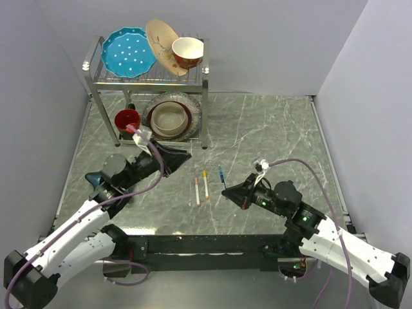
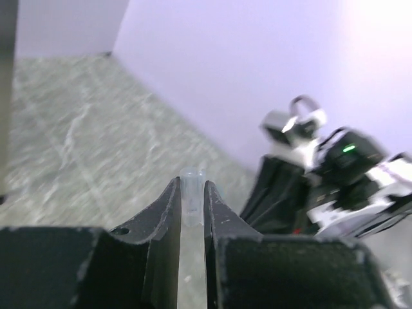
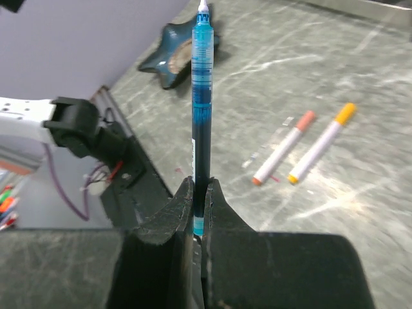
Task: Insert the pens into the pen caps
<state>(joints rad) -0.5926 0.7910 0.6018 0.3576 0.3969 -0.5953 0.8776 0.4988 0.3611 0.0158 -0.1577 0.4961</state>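
Jaws tight: left gripper [image 2: 192, 188] pinches clear cap [image 2: 192, 196], right gripper [image 3: 199, 185] clamps blue pen [image 3: 201, 96]. Mating looks next: aim tip at cap, ten o'clock.

There are two white pens [image 1: 197, 191] [image 1: 205, 184], one blue pen [image 3: 201, 116], one clear cap [image 2: 192, 193] and one dish rack [image 1: 148, 82].

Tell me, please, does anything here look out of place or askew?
On the top shelf of the rack, the tan plate leans askew and the red bowl sits upright in front of it. The two white pens lie side by side.
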